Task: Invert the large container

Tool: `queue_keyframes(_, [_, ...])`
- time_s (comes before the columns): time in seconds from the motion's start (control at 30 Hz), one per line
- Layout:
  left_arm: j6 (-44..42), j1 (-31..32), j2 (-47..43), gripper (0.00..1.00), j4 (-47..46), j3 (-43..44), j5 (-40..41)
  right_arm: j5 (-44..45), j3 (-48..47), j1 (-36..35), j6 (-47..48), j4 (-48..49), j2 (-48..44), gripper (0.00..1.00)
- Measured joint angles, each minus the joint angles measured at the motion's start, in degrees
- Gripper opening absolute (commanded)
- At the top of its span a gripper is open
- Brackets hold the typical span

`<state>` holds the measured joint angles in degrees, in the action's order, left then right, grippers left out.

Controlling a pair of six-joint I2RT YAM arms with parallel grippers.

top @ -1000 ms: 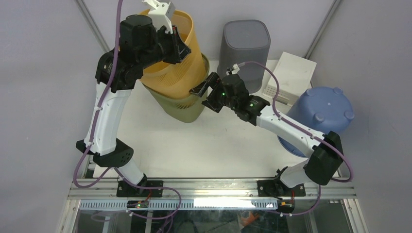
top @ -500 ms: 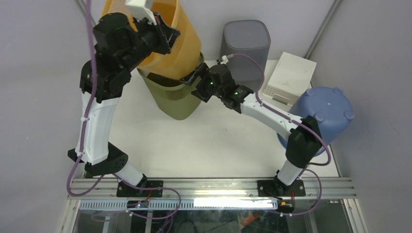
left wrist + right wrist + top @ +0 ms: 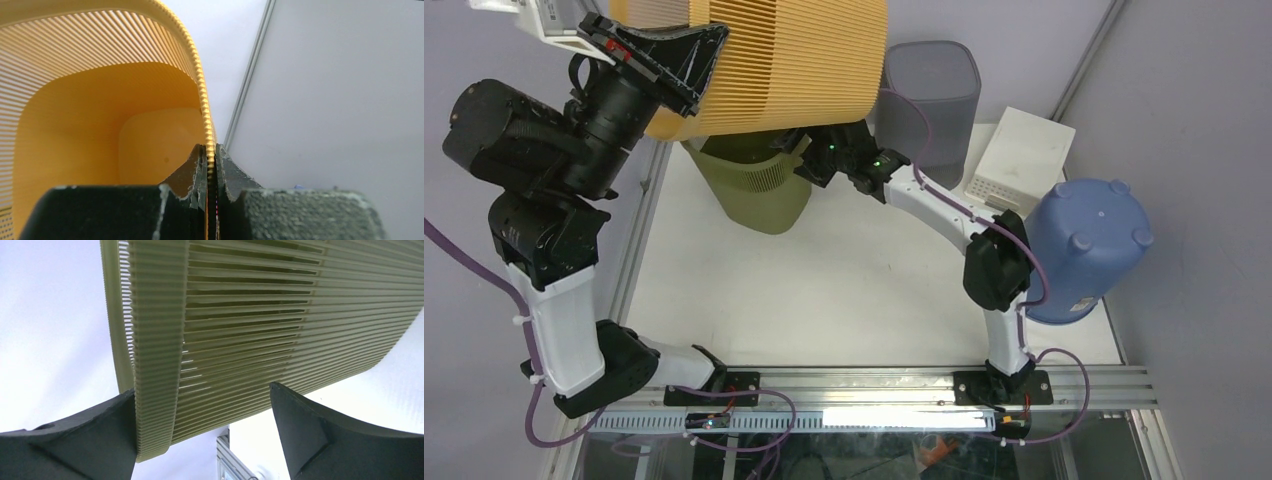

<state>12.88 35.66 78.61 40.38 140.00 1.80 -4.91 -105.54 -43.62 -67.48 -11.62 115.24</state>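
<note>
- Top external view: orange slatted bin (image 3: 774, 65), raised clear of the table (image 3: 874, 290), over olive bin (image 3: 759, 195); long axis near level, mouth leftward, base rightward.
- Left gripper (image 3: 210, 150): pinched narrow on the orange rim.
- Right gripper (image 3: 202, 390): jaws wide at olive bin's rim.

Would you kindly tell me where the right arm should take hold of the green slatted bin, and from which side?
Pinch its top rim, one finger inside and one outside, coming from the right arm's side. The green bin stands upright with a thin wall, too wide to span, and the orange bin hangs over its far side.
</note>
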Motion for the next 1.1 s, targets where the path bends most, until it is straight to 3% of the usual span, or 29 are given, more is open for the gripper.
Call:
queue_keyframes(0.2, [0.0, 0.0, -1.1, 0.00, 0.2, -1.6, 0.1, -1.4, 7.2, 1.7, 4.0, -1.2, -6.5, 0.96])
queue_keyframes(0.47, [2.4, 0.0, -1.1, 0.00, -1.5, -5.9, -0.9, 1.5, 25.0, 6.8, 13.4, -9.3, -32.6, 0.99])
queue_keyframes(0.83, [6.6, 0.4, -1.0, 0.00, -4.3, -6.9, -8.2, 2.4, 25.7, 10.7, 27.6, -19.3, -43.1, 0.99])
queue_keyframes(1.1, [12.6, 0.2, 2.1, 0.00, -9.1, -11.8, -15.6, 12.4, 24.2, 13.0, 41.0, -27.7, -59.4, 0.99])
